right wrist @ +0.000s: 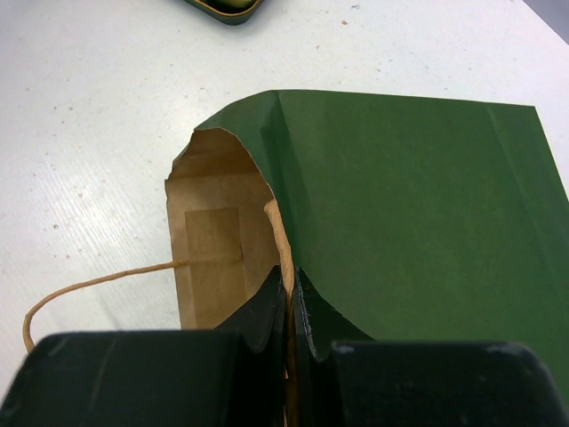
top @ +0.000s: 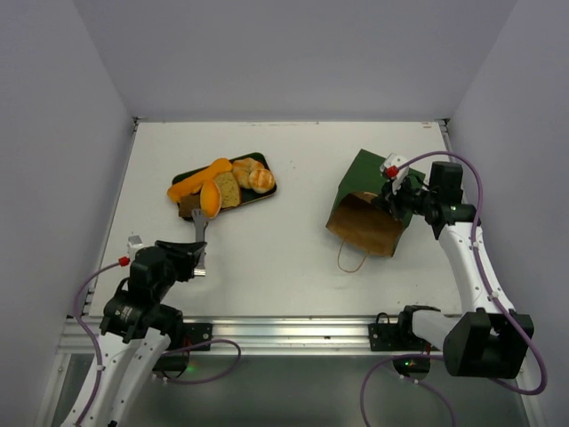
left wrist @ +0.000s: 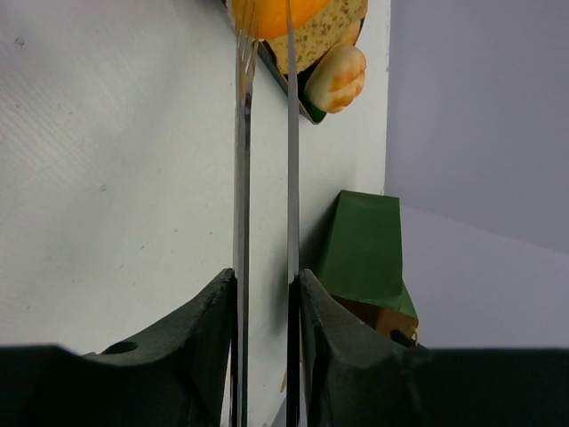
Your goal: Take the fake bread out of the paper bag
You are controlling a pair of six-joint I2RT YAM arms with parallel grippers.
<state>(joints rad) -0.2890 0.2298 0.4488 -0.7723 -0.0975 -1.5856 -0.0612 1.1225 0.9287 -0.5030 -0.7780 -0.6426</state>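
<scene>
I'm pinching the bag by its rim in my right gripper, while my left gripper is squeezing tongs, tips right at the bread on the tray.

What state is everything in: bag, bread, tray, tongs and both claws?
paper bag: lying on its side, mouth open, no bread visible inside.
fake bread: piled on the tray, outside the bag.
tray: lying flat, holding bread.
tongs: held, tips by the bread.
left gripper: shut on the tongs.
right gripper: shut on the bag's rim.
</scene>
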